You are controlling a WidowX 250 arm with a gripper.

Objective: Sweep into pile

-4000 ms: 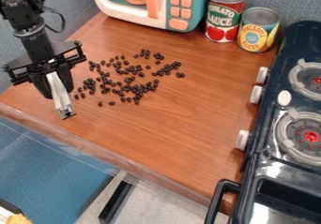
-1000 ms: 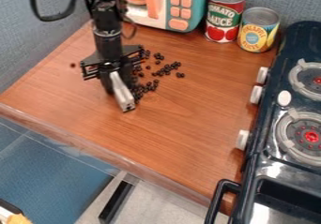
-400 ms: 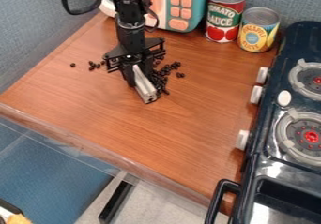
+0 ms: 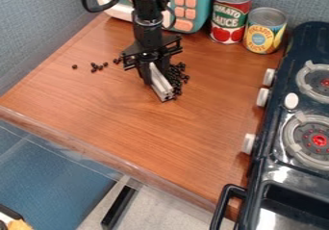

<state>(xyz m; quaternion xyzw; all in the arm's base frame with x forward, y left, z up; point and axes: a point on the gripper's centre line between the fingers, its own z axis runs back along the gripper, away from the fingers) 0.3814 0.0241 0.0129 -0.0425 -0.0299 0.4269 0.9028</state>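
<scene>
Up in the upper middle of the frame, the end effector (image 4: 156,74) is gripping nothing, its pale fingers parted just a little; most dark beans (image 4: 177,82) are bunching along its right side, a few lying upper left.

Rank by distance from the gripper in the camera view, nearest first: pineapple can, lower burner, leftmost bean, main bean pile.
1. Main bean pile: right beside the gripper, stove side.
2. Leftmost bean: alone, at picture left.
3. Pineapple can: back, upper right.
4. Lower burner: on the stove, far right.
</scene>
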